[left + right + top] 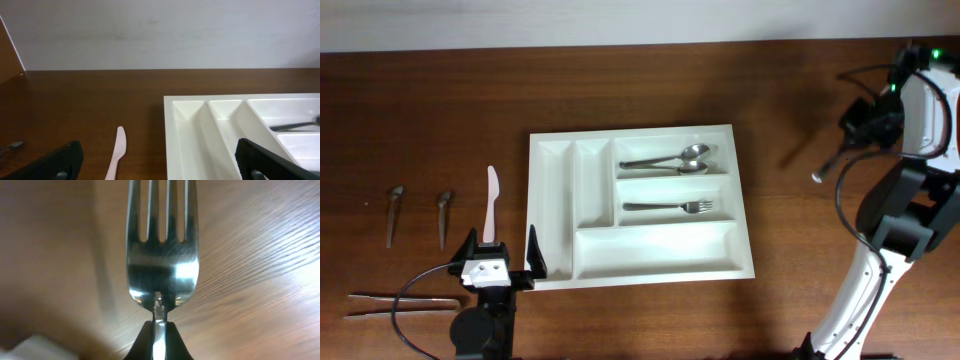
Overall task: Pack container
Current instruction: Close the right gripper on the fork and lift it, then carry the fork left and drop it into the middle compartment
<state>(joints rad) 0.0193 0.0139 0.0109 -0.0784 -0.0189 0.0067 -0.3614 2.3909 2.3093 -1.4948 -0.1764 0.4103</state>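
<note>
The step in hand looks like carrying: the right gripper [159, 334] is clamped on the neck of a metal fork [162, 265], tines pointing away from the wrist. The wood grain beneath is blurred, so the fork seems to be off the surface [650, 80]. From overhead, this arm stands well apart from the cutlery tray [552, 278], at about 3 o'clock of it, elbow folded and wrist reaching toward the tray.

The cutlery tray lies flat in the middle of the surface. Its top wide compartment holds two spoons [670, 160] and its middle one holds a second fork [668, 207]. The bottom wide compartment and both narrow upright ones are bare.

The next move probably calls for a sweep toward 9 o'clock until the fork is over the middle wide compartment. The wrist would then turn so the handle runs along that compartment, before a low descent and release. The main risk is the tines catching a divider.

The left gripper [502, 245] has its jaws spread wide and holds nothing. It is held well up at the tray's 7 o'clock corner, its right finger over the rim. A pale plastic knife [491, 200] lies just ahead of it, at 9 o'clock of the tray.
</note>
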